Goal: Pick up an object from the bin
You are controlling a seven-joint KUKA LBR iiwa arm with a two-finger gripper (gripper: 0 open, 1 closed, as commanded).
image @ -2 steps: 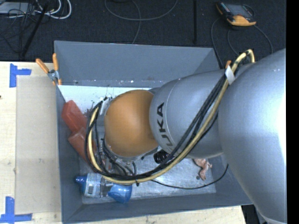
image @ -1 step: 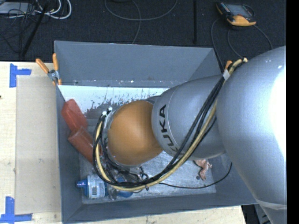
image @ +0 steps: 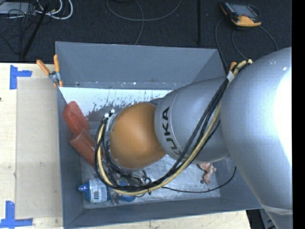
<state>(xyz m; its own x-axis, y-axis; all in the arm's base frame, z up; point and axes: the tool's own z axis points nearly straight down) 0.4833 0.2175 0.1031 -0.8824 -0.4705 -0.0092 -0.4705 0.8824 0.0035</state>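
Hand [image: 119, 178] is low in the grey metal bin [image: 138, 66], under the orange wrist cover [image: 136, 135]; can't tell if it's spread or pressed together. A blue-and-white plastic bottle-like thing [image: 95, 192] lies just beside it, by the near wall, and is the likely pick. Two red-brown blocks [image: 78, 128] lean on the side wall, near. A small pink scrap [image: 206, 171] lies well apart. Bin floor speckled, tight room.

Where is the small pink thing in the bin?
In the camera view, the small pink thing lies on the floor of the bin at lower right, beside the silver arm.
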